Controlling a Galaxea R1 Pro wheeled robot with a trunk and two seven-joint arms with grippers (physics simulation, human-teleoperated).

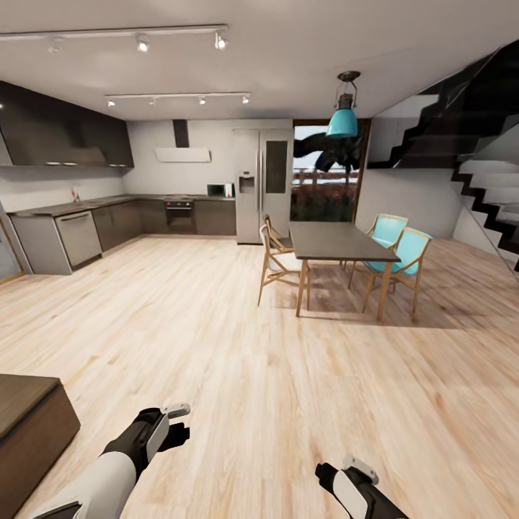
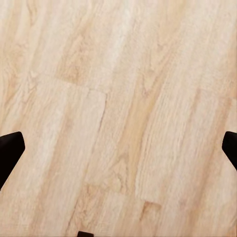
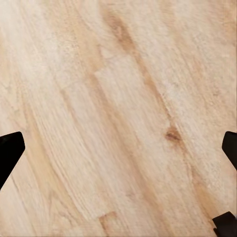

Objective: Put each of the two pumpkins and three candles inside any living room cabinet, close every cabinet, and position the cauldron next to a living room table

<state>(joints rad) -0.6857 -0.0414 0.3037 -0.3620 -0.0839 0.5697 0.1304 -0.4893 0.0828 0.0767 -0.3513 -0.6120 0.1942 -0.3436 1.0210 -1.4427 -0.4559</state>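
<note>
Open-plan room, pale wood floor across most of the frame. Left hand low, left of centre; right hand at the bottom edge, right of centre. Both hang over bare floor.

Left wrist view: dark fingertips sit at the opposite side edges, spread wide, only floorboards between them; nothing held. Right wrist view: fingertips likewise spread wide, nothing held.

Lower left corner of the head view: corner of a low dark-brown wooden unit, probably the cabinet; its front is not readable from here.

Centre right: dining desk with a dark top, wooden chairs on its left, teal chairs on its right. Teal pendant lamp above. Grey kitchen units upper left, fridge at centre back, staircase at the right edge.
</note>
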